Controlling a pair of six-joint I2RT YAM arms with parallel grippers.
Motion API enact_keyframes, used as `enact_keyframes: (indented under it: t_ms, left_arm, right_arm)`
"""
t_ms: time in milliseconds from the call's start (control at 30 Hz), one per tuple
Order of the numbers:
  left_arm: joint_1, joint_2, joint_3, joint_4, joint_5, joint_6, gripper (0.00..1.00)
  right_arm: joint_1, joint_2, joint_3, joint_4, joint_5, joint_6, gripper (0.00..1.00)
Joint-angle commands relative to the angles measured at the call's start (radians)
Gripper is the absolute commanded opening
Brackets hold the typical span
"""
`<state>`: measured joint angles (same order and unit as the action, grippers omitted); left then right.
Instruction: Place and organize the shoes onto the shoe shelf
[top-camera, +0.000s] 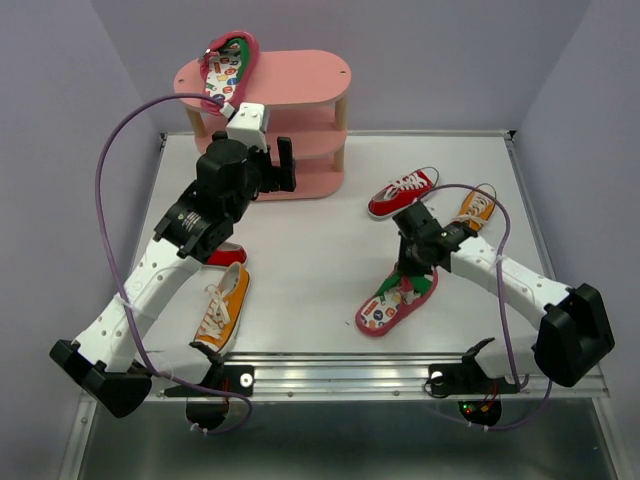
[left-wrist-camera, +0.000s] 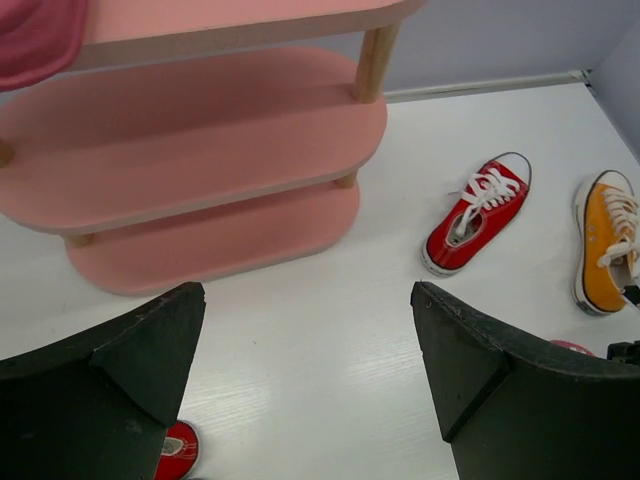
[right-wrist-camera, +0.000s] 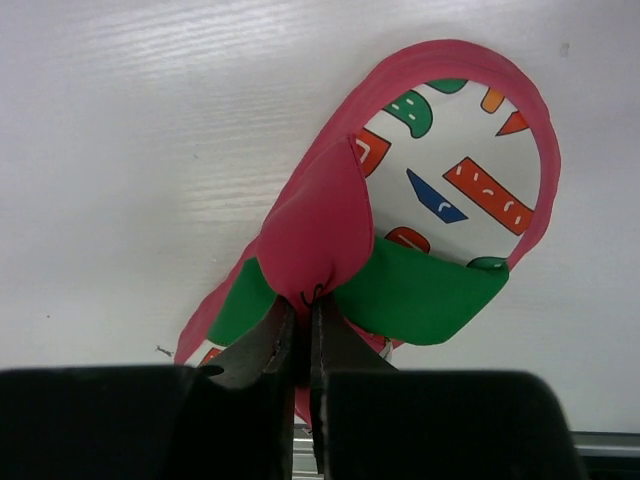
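White tabletop (top-camera: 310, 250), walled in pale lilac, carries everything. Nearest on the left lies 1 orange canvas sneaker with white laces (top-camera: 222, 310). Just beyond it is a red sneaker (top-camera: 228, 254), half hidden beneath the left arm. On the right, the right hand (right-wrist-camera: 302, 315) is pinched tight on the red-and-green strap of a pink flip-flop with a patterned white insole (right-wrist-camera: 455, 170). Its sole seems to touch the tabletop, though that is hard to judge. Farther back, a second red sneaker with white laces (top-camera: 402, 192) and a second orange sneaker (top-camera: 478, 208) lie near each other, not touching. The left hand (left-wrist-camera: 305, 295) hangs spread wide, holding nothing, before the pink 3-tier shoe shelf with wooden posts (top-camera: 300, 75). The shelf's top board carries the other pink flip-flop (top-camera: 228, 62) at its left end.
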<state>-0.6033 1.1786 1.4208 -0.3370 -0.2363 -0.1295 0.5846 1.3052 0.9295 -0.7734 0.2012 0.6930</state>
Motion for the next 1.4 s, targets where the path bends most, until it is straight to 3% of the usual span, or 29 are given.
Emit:
enact_keyframes:
  t_ms: [0,167,333,567,600,667,700,733,833,1033,1267,1367]
  left_arm:
    - [-0.004,-0.043,-0.019,0.047,-0.13,0.044,0.97]
    - [-0.004,-0.089,-0.049,0.058,-0.234,0.042,0.99]
    - [-0.003,-0.154,-0.148,0.128,-0.239,0.018,0.99]
    - [0.0,-0.05,-0.103,-0.053,-0.17,-0.019,0.99]
    - [0.0,-0.053,-0.126,-0.045,-0.15,-0.024,0.99]
    - [0.0,-0.063,-0.155,-0.021,-0.121,-0.022,0.99]
    - [0.0,-0.066,-0.175,0.007,-0.097,-0.022,0.99]
    - [-0.001,-0.065,-0.18,0.016,-0.086,-0.021,0.99]
    - [0.0,-0.036,-0.175,0.041,-0.029,-0.013,0.99]
    - [-0.019,0.053,-0.174,0.029,0.072,-0.022,0.99]
    - [-0.153,0.131,-0.209,0.053,0.069,-0.015,0.98]
    - [-0.176,0.205,-0.192,0.067,0.208,-0.057,0.99]
  right_arm:
    - [0.014,0.041,0.156,0.083,0.015,-0.096,0.01]
    - [0.043,0.173,0.311,0.135,-0.051,-0.213,0.01]
    - [0.043,0.324,0.434,0.154,-0.118,-0.288,0.01]
    - [0.076,0.424,0.473,0.178,-0.192,-0.329,0.01]
    - [0.089,0.43,0.476,0.174,-0.194,-0.332,0.09]
    - [0.089,0.434,0.479,0.161,-0.174,-0.332,0.35]
    - [0.089,0.43,0.48,0.157,-0.166,-0.329,0.69]
    - [0.089,0.41,0.479,0.157,-0.131,-0.328,0.77]
    - [0.089,0.37,0.482,0.157,-0.028,-0.313,0.88]
    - [0.048,0.264,0.473,0.149,0.121,-0.282,0.91]
    - [-0.192,0.12,0.376,0.151,0.148,-0.224,0.94]
    - [-0.253,0.083,0.364,0.149,0.164,-0.234,0.96]
